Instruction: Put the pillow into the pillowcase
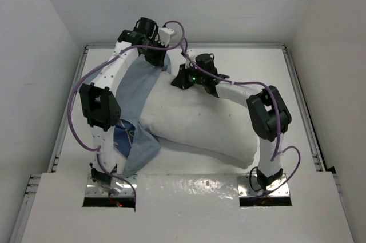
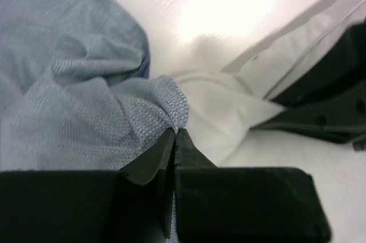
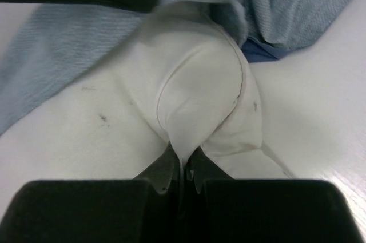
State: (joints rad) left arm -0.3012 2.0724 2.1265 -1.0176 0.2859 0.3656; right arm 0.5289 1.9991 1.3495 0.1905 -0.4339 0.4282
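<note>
The white pillow (image 1: 200,126) lies across the middle of the table. The blue pillowcase (image 1: 134,91) covers its left end, grey-blue inside showing, with a dark navy patch (image 1: 123,135) near the left arm. My left gripper (image 1: 162,63) is at the far end, shut on a fold of the pillowcase (image 2: 154,103), beside the pillow's corner (image 2: 217,111). My right gripper (image 1: 178,80) is shut on the pillow's far corner (image 3: 194,106), with the pillowcase (image 3: 286,8) just beyond it.
White walls enclose the table (image 1: 240,60) on three sides. Metal rails (image 1: 300,100) run along its left and right edges. The right arm (image 1: 266,111) arches over the pillow's right end; purple cables loop off both arms.
</note>
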